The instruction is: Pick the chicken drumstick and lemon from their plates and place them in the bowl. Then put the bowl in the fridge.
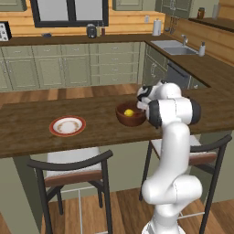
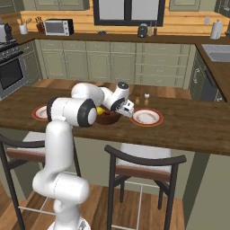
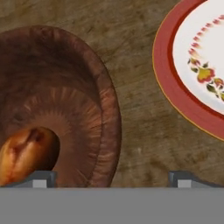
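The dark wooden bowl (image 3: 78,87) stands on the counter and holds the golden-brown chicken drumstick (image 3: 25,153). The yellow lemon (image 1: 129,112) lies in the bowl (image 1: 128,121) too. My gripper (image 3: 111,179) hovers just above the bowl's rim, on the side toward an empty red-rimmed plate (image 3: 192,65). It is open wide with nothing between its fingertips (image 3: 41,179). In the right base view the gripper (image 2: 127,109) hangs between the bowl (image 2: 108,119) and that plate (image 2: 146,117). A second plate (image 1: 68,125) lies farther left, bare. The fridge is out of view.
Two dark-framed stools (image 1: 73,167) stand against the counter's near edge, one on each side of my arm. Two small shakers (image 2: 141,96) stand beyond the right plate. A sink (image 1: 176,47) is set in the far corner counter.
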You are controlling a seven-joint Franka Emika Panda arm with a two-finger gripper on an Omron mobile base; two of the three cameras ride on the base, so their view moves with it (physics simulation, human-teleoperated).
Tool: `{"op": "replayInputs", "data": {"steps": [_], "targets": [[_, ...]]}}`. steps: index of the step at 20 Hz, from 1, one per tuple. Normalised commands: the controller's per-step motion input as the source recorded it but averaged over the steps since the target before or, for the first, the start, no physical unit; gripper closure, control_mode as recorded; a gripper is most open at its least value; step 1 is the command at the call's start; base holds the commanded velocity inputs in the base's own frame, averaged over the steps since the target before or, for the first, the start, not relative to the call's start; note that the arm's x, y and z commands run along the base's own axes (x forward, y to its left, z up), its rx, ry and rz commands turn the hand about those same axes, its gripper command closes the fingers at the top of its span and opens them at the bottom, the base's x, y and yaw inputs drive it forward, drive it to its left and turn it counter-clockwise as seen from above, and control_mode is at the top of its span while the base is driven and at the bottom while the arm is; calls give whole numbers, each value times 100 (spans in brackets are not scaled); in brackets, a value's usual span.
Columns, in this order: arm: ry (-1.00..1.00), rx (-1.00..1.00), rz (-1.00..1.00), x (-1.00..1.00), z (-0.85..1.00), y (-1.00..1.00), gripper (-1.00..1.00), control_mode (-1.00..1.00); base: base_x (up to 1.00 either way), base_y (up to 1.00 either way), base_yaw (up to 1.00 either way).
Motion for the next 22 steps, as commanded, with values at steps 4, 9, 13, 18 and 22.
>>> {"op": "replayInputs", "data": {"steps": [4,9,13,18,22], "targets": [[10,0,-6,28,-22,10,-100,-100,0,0,0],[8,0,-6,28,-29,13,100,-100,0,0,0],[3,0,-3,6,-16,5,100,-100,0,0,0],[0,0,0,0,-5,21,100,-100,0,0,0],[0,0,-1,-2,0,30,100,-100,0,0,0]]}}
